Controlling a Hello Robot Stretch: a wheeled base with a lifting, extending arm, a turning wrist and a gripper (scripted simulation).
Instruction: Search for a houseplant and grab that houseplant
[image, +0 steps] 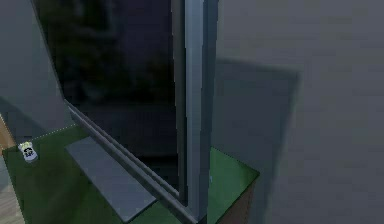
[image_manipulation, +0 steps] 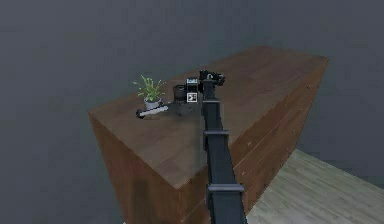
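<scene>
A plant (image_manipulation: 150, 92) stands on top of a brown wood chest (image_manipulation: 260, 110) in the arm side view. It sits near the chest's left corner. It has thin green leaves and a small pale pot. A little grey thing (image_manipulation: 148, 113) lies just by the pot.

The arm (image_manipulation: 222, 170) is a dark bar. It goes up from the bottom edge and out over the chest top. At its far end are two white squares (image_manipulation: 192, 91), and left of them is the claw (image_manipulation: 172, 101). The claw is just beside the plant, on the plant's right in the picture. Nobody could tell from here if the claw has hold of anything, or if it is let go or squeezed tight. Behind the chest is a grey wall (image_manipulation: 70, 50). Pale floor (image_manipulation: 330, 195) shows at the bottom right.

In the forward view, a big dark screen (image: 120, 80) with a grey frame stands very close. It sits on a green table (image: 235, 185). A flat grey foot (image: 105, 175) lies under the screen. A small pale thing (image: 27, 152), maybe a can, stands on the table near the left edge.
</scene>
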